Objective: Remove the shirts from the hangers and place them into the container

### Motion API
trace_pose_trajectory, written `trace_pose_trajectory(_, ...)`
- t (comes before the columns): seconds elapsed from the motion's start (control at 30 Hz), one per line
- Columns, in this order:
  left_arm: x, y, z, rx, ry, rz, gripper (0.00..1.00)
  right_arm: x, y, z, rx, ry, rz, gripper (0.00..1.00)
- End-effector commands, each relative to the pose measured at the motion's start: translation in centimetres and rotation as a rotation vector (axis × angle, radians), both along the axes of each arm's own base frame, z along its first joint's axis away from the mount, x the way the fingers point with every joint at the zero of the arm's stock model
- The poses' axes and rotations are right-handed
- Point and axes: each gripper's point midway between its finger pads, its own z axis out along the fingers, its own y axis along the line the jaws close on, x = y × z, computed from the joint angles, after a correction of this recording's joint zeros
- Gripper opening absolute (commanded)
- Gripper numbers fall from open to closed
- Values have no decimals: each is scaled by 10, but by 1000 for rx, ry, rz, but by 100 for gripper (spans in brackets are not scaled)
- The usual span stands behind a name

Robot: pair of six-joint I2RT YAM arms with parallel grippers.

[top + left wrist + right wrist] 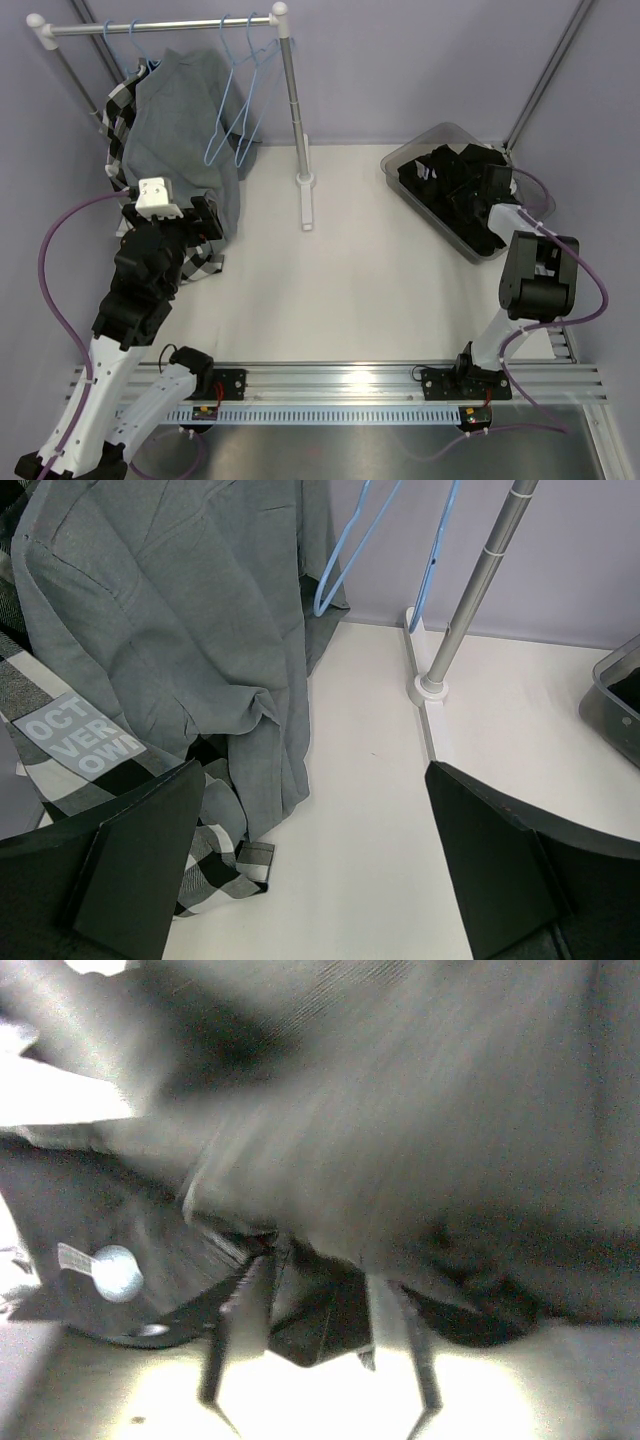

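Black shirts lie heaped in the clear grey-tinted container at the right. My right gripper reaches down into that heap. In the right wrist view its jaws stand apart, with a loose fold of black shirt between the fingers. Two empty light-blue hangers hang on the rail, and they also show in the left wrist view. My left gripper is wide open and empty, high over the table beside the hanging clothes.
A grey shirt and a black-and-white checked shirt hang at the rail's left end and trail onto the table. The rack's upright pole and its foot stand between the two arms.
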Motion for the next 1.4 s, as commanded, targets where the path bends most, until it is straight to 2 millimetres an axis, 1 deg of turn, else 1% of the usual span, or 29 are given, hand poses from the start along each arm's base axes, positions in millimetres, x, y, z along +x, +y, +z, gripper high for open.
trace_pose_trajectory(0.0, 3, 1, 13, -11, -52, 10, 99, -4, -10, 64, -118, -105, 25, 55)
trace_pose_trajectory(0.03, 3, 1, 13, -12, -53, 6, 99, -11, -11, 86, -154, -135, 40, 58)
trace_pose_trajectory(0.07, 3, 1, 14, -14, -55, 6, 99, -13, -13, 99, -175, -153, 41, 62)
trace_pose_trajectory(0.1, 3, 0, 14, -16, -56, 3, 99, -16, -15, 113, -201, -174, 39, 64)
trace_pose_trajectory(0.13, 2, 0, 15, -19, -58, 1, 99, -23, -17, 133, -231, -202, 41, 65)
trace_pose_trajectory(0.2, 2, -1, 17, -24, -62, -3, 99, -31, -21, 158, -271, -235, 29, 67)
trace_pose_trajectory(0.23, 2, -2, 17, -23, -60, -8, 99, -42, -22, 172, -298, -249, 30, 69)
trace_pose_trajectory(0.27, 3, -3, 17, -20, -60, -11, 99, -48, -25, 180, -318, -255, 20, 72)
trace_pose_trajectory(0.3, 2, -3, 22, -22, -69, -12, 99, -54, -29, 193, -345, -270, 4, 74)
trace_pose_trajectory(0.33, 1, -2, 24, -21, -69, -14, 99, -67, -29, 209, -380, -291, 7, 77)
trace_pose_trajectory(0.37, -1, -2, 27, -22, -73, -14, 99, -74, -32, 218, -406, -304, 2, 79)
trace_pose_trajectory(0.4, -5, 0, 39, -30, -96, -14, 99, -82, -32, 232, -429, -334, 3, 84)
trace_pose_trajectory(0.43, -8, 2, 41, -29, -93, -14, 99, -99, -31, 252, -469, -373, 9, 87)
trace_pose_trajectory(0.47, -11, 3, 46, -30, -102, -16, 99, -107, -31, 263, -488, -393, 6, 89)
trace_pose_trajectory(0.5, -16, 4, 52, -34, -112, -17, 99, -125, -29, 289, -530, -457, 11, 92)
trace_pose_trajectory(0.57, -25, 6, 61, -38, -117, -23, 99, -147, -25, 310, -556, -507, 18, 95)
trace_pose_trajectory(0.6, -30, 7, 64, -39, -123, -28, 99, -169, -22, 334, -587, -581, 9, 96)
trace_pose_trajectory(0.7, -41, 12, 67, -34, -102, -25, 99, -203, -17, 365, -619, -692, -14, 99)
trace_pose_trajectory(0.73, -47, 14, 63, -29, -82, -25, 99, -226, -12, 382, -635, -766, -24, 99)
trace_pose_trajectory(0.77, -53, 17, 68, -37, -93, -24, 99, -236, -9, 389, -639, -797, -21, 100)
trace_pose_trajectory(0.8, -58, 18, 66, -33, -83, -29, 99, -257, -4, 401, -652, -850, -27, 100)
trace_pose_trajectory(0.87, -71, 24, 70, -40, -106, -26, 99, -276, 1, 409, -671, -895, -19, 99)
trace_pose_trajectory(0.9, -76, 28, 67, -35, -98, -16, 99, -290, 3, 411, -686, -913, -23, 99)
trace_pose_trajectory(0.97, -89, 36, 70, -38, -119, 1, 99, -302, 6, 414, -696, -936, -15, 100)
trace_pose_trajectory(1.0, -94, 40, 67, -31, -111, 13, 99, -312, 8, 416, -697, -959, -20, 99)
trace_pose_trajectory(1.07, -105, 48, 64, -24, -116, 31, 99, -324, 20, 418, -686, -1008, 22, 99)
trace_pose_trajectory(1.17, -114, 54, 61, -20, -120, 45, 99, -333, 26, 419, -685, -1048, 38, 100)
trace_pose_trajectory(1.2, -121, 58, 60, -21, -123, 51, 99, -340, 28, 420, -684, -1076, 42, 99)
trace_pose_trajectory(1.37, -134, 65, 58, -41, -149, 63, 99, -355, 36, 423, -676, -1128, 87, 99)
